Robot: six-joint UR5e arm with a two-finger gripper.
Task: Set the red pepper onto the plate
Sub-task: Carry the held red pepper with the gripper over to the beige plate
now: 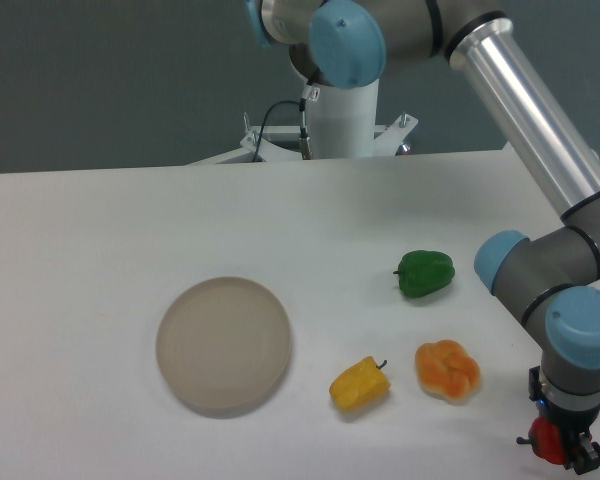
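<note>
Raised above the counter's (80, 230) near right corner, my fingers (558, 445) are clamped around the red pepper (548, 440). Well off to the left lies the plate (223, 345), with the yellow pepper (359, 385) and orange pepper (448, 370) between us.

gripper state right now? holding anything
gripper: closed on the red pepper, raised above the table's near right corner, far from the plate.
</note>
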